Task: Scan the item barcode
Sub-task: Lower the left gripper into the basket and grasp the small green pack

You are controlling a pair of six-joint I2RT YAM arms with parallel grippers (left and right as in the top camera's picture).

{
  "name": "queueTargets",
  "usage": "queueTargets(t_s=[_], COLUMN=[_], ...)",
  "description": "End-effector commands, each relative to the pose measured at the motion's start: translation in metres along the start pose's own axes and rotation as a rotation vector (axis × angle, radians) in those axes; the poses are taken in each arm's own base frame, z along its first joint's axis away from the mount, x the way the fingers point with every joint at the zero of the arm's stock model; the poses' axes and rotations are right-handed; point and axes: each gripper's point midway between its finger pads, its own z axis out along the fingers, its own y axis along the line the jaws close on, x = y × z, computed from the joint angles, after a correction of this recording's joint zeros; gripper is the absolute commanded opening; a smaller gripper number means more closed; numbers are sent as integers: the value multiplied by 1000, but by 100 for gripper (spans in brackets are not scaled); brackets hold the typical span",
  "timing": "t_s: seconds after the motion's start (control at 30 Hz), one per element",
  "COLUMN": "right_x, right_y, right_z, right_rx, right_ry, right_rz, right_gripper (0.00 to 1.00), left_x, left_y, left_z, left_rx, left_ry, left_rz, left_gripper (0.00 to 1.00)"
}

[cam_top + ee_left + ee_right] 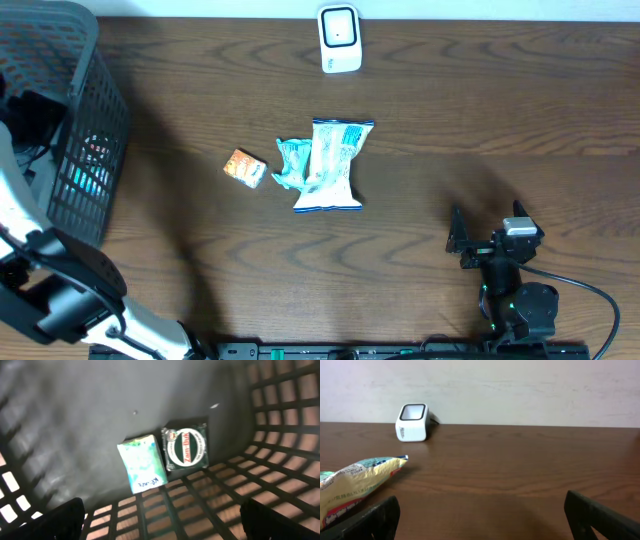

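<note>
Nothing is grasped yet. The left jaws hang released inside the basket (280, 435), a green box (142, 469) and a dark packet (187, 447) lying just ahead of them. The right jaws are released and empty, with the scanner (412, 421) well ahead to their left. Picking and scanning likely remain.

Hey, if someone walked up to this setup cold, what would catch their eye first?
The pale snack bag in the middle of the dark table stands out most, with a small orange pack to its left and the white scanner at the far edge. A black basket stands at the left; the left wrist view shows a green-white box beside a dark Zam-Buk box inside it.
</note>
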Motion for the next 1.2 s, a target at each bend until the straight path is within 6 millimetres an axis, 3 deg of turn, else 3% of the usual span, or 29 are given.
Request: queueTargets(t_s=[0.0, 0.43, 0.63, 1.0, 1.03, 1.13, 1.17], right_x=[1, 1, 1, 1, 1, 1, 1], right_y=[2, 2, 2, 2, 2, 2, 2], right_z=[0, 0, 0, 0, 0, 0, 0], right_rx=[-7, -7, -7, -7, -7, -7, -7], right_ry=[2, 2, 2, 2, 2, 2, 2], right_rz=[-12, -12, -12, -11, -12, -12, -11], right_gripper=[99, 99, 99, 99, 99, 99, 99], left_x=[2, 27, 34, 50, 51, 55, 56], left_y=[6, 22, 27, 38, 39, 41, 42], left_z=[19, 85, 102, 132, 135, 140, 142], left_rx=[-51, -172, -202, -244, -244, -245, -246], left_ry=[36, 205, 233, 290, 290, 292, 292], left_rz=[-35, -50, -73, -70, -70, -70, -70], left_gripper=[98, 97, 89, 86, 85, 63, 60])
